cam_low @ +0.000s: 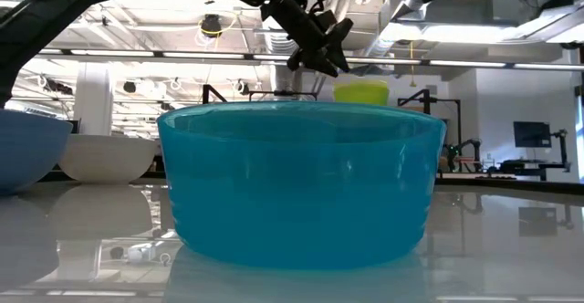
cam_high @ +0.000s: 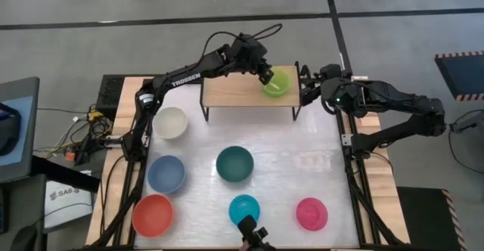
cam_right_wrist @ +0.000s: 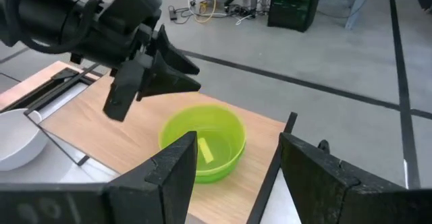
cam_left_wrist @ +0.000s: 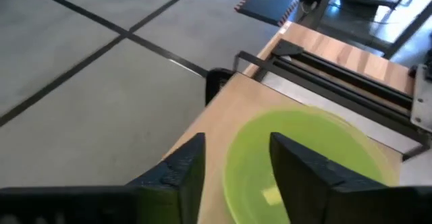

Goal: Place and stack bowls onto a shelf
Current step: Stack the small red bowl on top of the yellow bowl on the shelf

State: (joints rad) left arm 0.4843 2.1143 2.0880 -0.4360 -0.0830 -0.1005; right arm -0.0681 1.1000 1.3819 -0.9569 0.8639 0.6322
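The lime green bowl [cam_high: 276, 83] stands upright on its base at the right end of the shelf [cam_high: 234, 94], and also shows in the right wrist view [cam_right_wrist: 202, 143]. My left gripper [cam_high: 265, 75] is open just above the bowl's left rim, clear of it [cam_right_wrist: 152, 92]. In its wrist view one finger [cam_left_wrist: 297, 163] hangs over the bowl's inside and the other stands outside it. My right gripper [cam_right_wrist: 236, 183] is open and empty beside the shelf's right end [cam_high: 310, 86], pointing at the bowl. The yellow bowl does not show.
On the white tabletop stand the white bowl [cam_high: 171, 122], slate-blue bowl [cam_high: 166, 173], dark teal bowl [cam_high: 234, 163], red-orange bowl [cam_high: 153, 214], cyan bowl [cam_high: 244, 209] and pink bowl [cam_high: 311, 213]. The shelf's left half is bare wood. The low camera [cam_high: 253, 234] sits at the near edge.
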